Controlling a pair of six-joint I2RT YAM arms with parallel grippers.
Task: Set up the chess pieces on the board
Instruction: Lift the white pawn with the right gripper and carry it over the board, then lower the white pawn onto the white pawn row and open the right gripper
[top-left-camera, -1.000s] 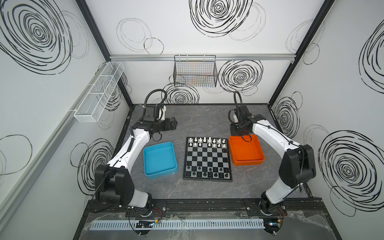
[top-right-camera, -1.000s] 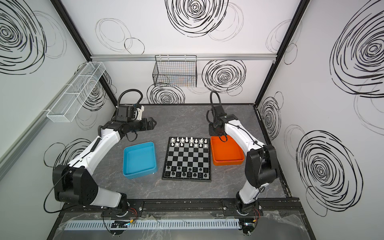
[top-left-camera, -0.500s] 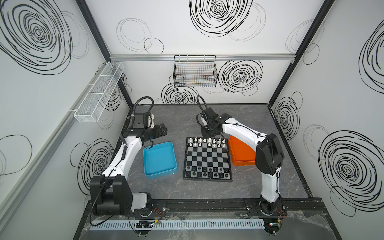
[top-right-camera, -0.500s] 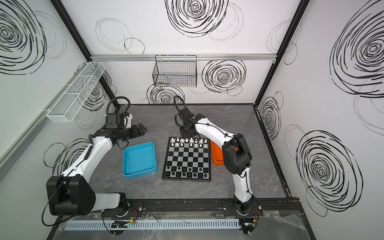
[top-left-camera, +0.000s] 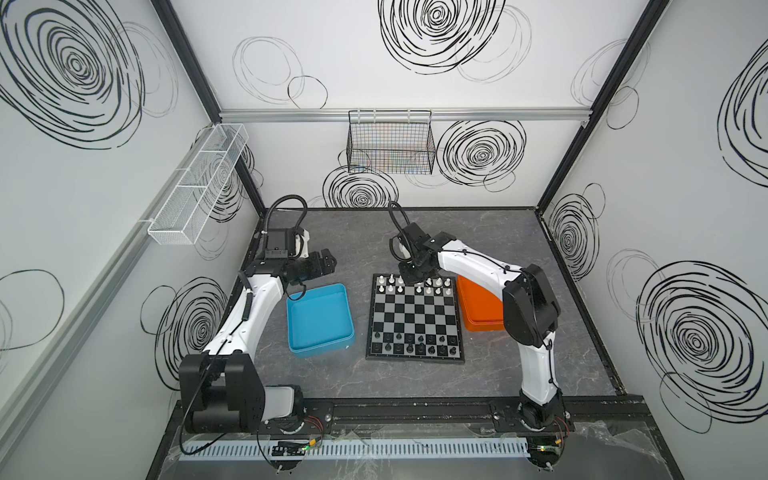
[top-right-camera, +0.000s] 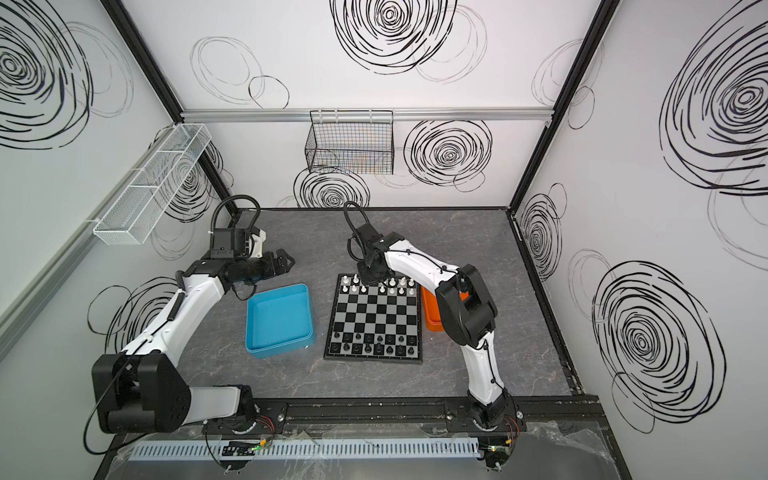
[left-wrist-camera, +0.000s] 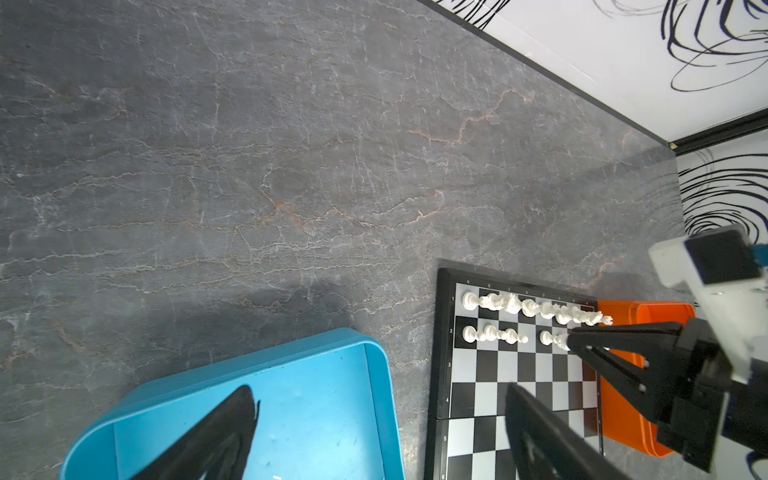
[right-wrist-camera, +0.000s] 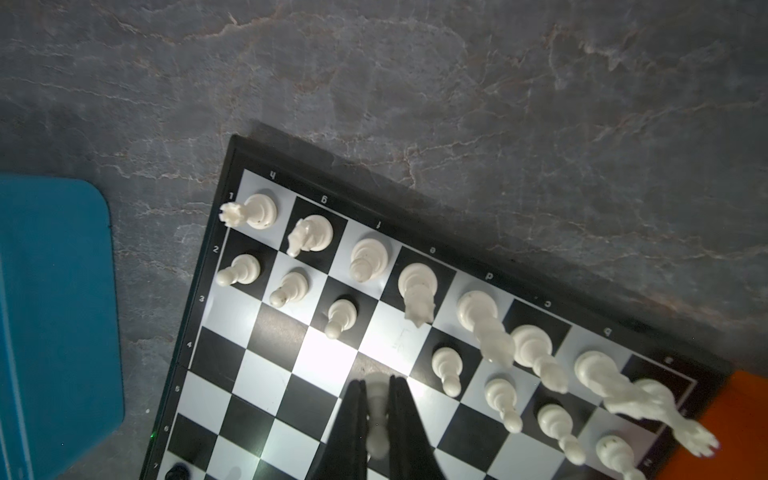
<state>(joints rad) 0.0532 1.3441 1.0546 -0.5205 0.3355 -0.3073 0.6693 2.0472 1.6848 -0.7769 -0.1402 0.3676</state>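
The right hand (right-wrist-camera: 377, 388) is reaching over the far side of the square black-and-grey chessboard (top-left-camera: 413, 316). Its jaws are clamping a small white plastic pawn (right-wrist-camera: 377, 419), which is hanging upright between the black fingertips (right-wrist-camera: 351, 415). The pawn is sitting just inward of the one empty square in the white pawn row. Whether its base is touching the board cannot be told.

The other white chess pieces (right-wrist-camera: 370, 255) are standing in the two far rows, and the glossy black chess pieces (top-left-camera: 415, 344) are standing in the two near rows.

The left hand (top-left-camera: 329, 263) is hovering above the grey marbled worktop (top-left-camera: 353, 232), just beyond the far corner of the blue plastic tray (top-left-camera: 320, 316). Its jaws are spreading wide and holding nothing.

The orange plastic tray (top-left-camera: 478, 311) is lying just beside the board's right edge, partly hidden under the right arm.
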